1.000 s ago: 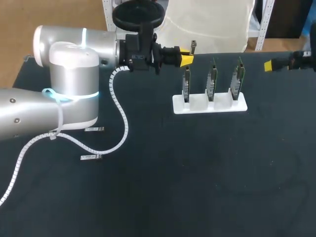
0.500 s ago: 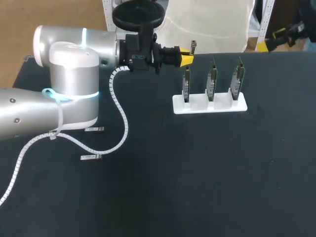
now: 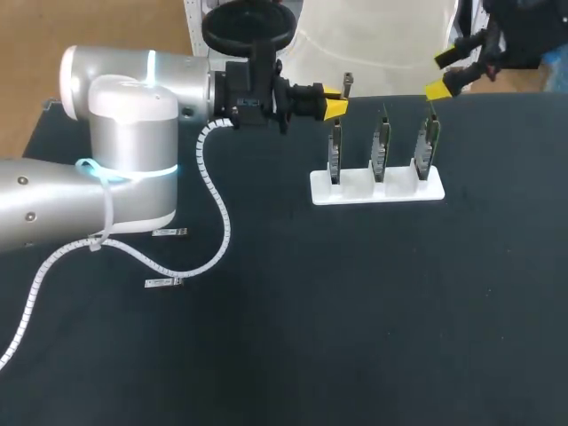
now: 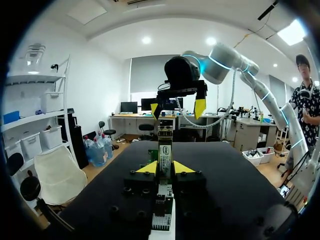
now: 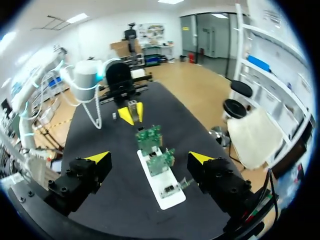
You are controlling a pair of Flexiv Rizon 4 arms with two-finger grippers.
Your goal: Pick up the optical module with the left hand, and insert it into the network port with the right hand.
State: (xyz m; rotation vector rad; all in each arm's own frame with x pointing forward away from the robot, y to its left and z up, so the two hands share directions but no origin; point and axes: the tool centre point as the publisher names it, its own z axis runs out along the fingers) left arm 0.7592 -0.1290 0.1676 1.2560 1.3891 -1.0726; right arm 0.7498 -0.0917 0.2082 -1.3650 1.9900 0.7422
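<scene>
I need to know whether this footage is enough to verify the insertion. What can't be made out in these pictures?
Network port: too small to see on the boards in the white rack, which are edge-on in the head view. The right wrist view does not resolve one either.
Optical module: the head view shows only a sliver above the left claw, which hides the rest.
Right claw: its arm is cut off by the head view's top edge.

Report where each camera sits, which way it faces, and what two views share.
Head view: above and behind; looks down on the table; shows left gripper and right gripper.
Left wrist view: on left arm; faces the right gripper; its own gripper holds the module.
Right wrist view: on right arm; looks down at the white rack; own gripper open.
Head and right wrist views share the rack.
</scene>
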